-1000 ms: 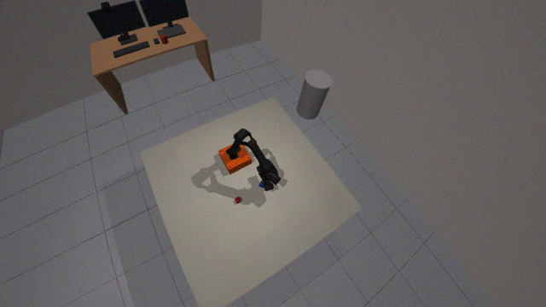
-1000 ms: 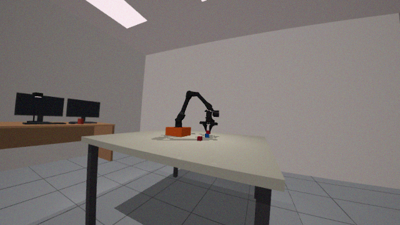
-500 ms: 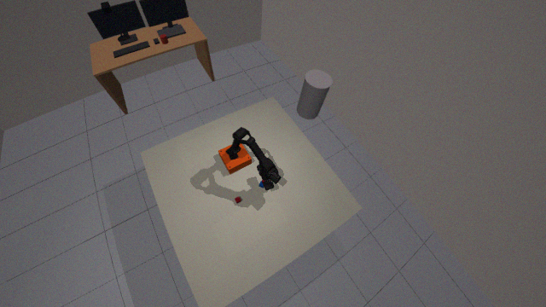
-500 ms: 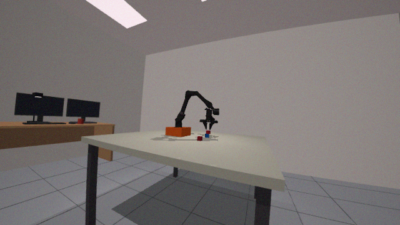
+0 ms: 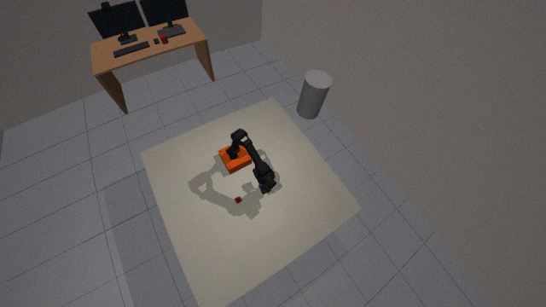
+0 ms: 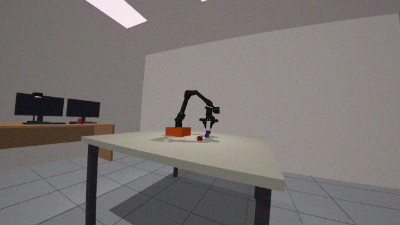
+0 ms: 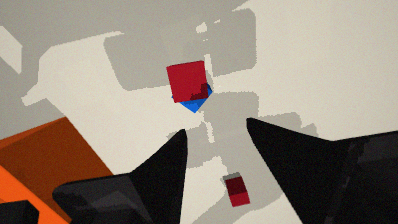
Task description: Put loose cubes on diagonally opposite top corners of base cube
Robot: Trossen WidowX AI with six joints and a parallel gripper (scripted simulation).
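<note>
Gripper (image 5: 265,191) (image 6: 208,127) (image 7: 215,128) is a bit over half open, nothing between the fingers, hanging above the stack. One red cube, call it the upper red cube (image 6: 208,132) (image 7: 187,81), sits on the blue base cube (image 5: 261,185) (image 6: 207,135) (image 7: 194,106). In the wrist view it's off-center and turned relative to the base, with a blue corner poking out from under it. Offset makes sense: it should cap one corner and leave the opposite one for its twin, while keeping its own center supported. Can't confirm from here that the center is really over the base; wrist angle is poor for that. Looks level in the exterior view, as far as its small size lets me judge. Second one, the loose red cube (image 5: 238,199) (image 6: 199,138) (image 7: 237,191), is on the surface (image 5: 273,264) (image 6: 219,153) (image 7: 320,45), apart from the base, on the arm's orange mount (image 5: 240,165) (image 6: 178,131) (image 7: 55,150) side. Fingers wide so they clear the placed cube; next I'd fetch the other, mind the gap and avoid nudging the first. No brands, labels or readable writing anywhere.
</note>
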